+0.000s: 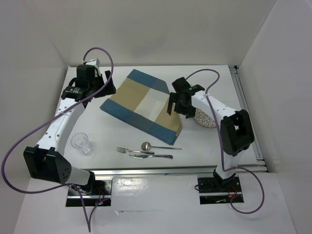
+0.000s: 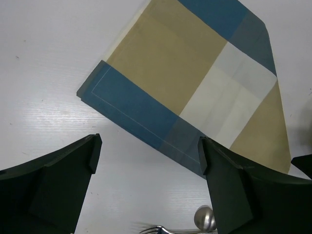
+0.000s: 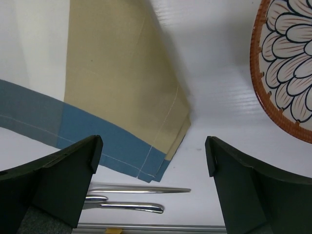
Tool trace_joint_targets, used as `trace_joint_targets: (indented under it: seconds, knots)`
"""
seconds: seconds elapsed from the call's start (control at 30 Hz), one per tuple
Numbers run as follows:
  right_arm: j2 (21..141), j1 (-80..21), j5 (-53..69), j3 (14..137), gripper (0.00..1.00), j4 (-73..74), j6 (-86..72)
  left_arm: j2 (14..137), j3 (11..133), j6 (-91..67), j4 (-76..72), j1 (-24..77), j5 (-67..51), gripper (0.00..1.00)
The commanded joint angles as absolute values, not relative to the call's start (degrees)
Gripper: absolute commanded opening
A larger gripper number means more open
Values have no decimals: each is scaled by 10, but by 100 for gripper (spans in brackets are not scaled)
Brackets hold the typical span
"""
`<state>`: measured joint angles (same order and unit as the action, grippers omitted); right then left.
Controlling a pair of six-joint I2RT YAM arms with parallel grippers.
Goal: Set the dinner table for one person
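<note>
The dinner table [image 1: 222,78] is a white top with aluminium rails. On it a blue-and-tan placemat [image 1: 141,105] lies skewed at the middle. My left gripper [image 1: 108,84] hovers open off the mat's left corner; in the left wrist view its jaws [image 2: 148,148] stand wide over bare table, beside the mat's blue edge [image 2: 131,109]. My right gripper [image 1: 179,111] hangs open over the mat's near right corner [image 3: 161,161], which looks doubled over in layers. A patterned plate [image 1: 205,119] lies right of it, partly hidden by the arm, with its orange rim [image 3: 287,63] showing in the right wrist view.
A clear glass [image 1: 82,143] stands at the near left. Fork [image 1: 127,150], spoon [image 1: 146,146] and knife [image 1: 153,156] lie together near the front rail [image 1: 170,169]. White walls close in the back and both sides.
</note>
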<state>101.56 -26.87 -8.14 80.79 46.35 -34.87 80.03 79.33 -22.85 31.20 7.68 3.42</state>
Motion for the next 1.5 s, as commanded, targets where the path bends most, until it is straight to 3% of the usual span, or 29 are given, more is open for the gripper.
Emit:
trace_joint_targets:
  seconds: [0.0, 0.13, 0.4, 0.57, 0.8, 0.87, 1.33, 1.47]
  knots:
    - [980, -279, -66, 807, 100, 439, -354, 819, 795, -256, 322, 74, 67, 100]
    - [969, -298, -92, 793, 100, 451, -366, 859, 822, -269, 344, 74, 13, 100]
    - [895, -310, -132, 690, 100, 469, -397, 940, 856, -274, 411, 74, 64, 97]
    - [821, -310, -86, 628, 100, 426, -392, 985, 861, -303, 424, 41, 47, 94]
    - [803, -316, -53, 601, 100, 402, -404, 1084, 882, -354, 427, -33, -51, 95]
    - [803, -321, -58, 595, 100, 402, -399, 1101, 896, -369, 433, -46, -51, 99]
    - [757, -321, -26, 536, 100, 414, -436, 1247, 965, -423, 416, -54, -65, 100]
    - [757, -321, -12, 525, 100, 414, -441, 1267, 970, -423, 416, -48, -58, 91]
